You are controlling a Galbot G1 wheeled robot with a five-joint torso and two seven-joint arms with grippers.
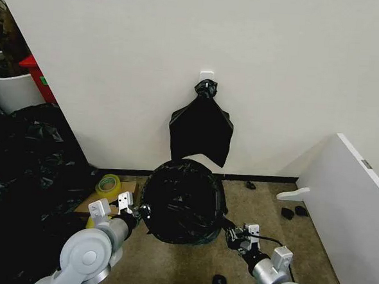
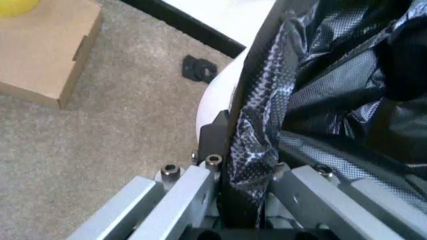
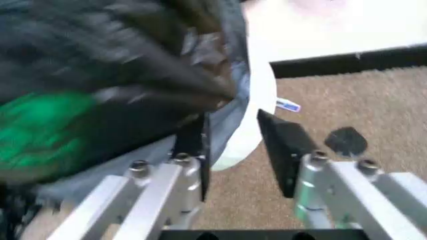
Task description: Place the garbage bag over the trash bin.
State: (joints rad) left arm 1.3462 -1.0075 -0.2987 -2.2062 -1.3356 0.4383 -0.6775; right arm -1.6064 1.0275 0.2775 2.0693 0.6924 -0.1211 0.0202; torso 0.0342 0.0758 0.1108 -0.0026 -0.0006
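The glossy black garbage bag (image 1: 182,203) covers the trash bin on the carpet below the wall, and its mouth gapes upward. My left gripper (image 1: 127,209) is at the bag's left side, shut on a fold of the bag's edge (image 2: 250,160); the bin's white wall (image 2: 215,100) shows just behind the fold. At the bag's right side is my right gripper (image 1: 238,235). It is open, and its fingers (image 3: 280,145) straddle the bag's hem (image 3: 227,120) and the white bin wall (image 3: 257,115).
A second black bag (image 1: 202,127) hangs from a wall hook above the bin. A cardboard box (image 1: 102,200) with a tape roll (image 1: 108,185) lies at the left, beside a heap of black plastic (image 1: 27,164). A white panel (image 1: 352,210) stands at the right. Small black pieces (image 1: 219,283) dot the carpet.
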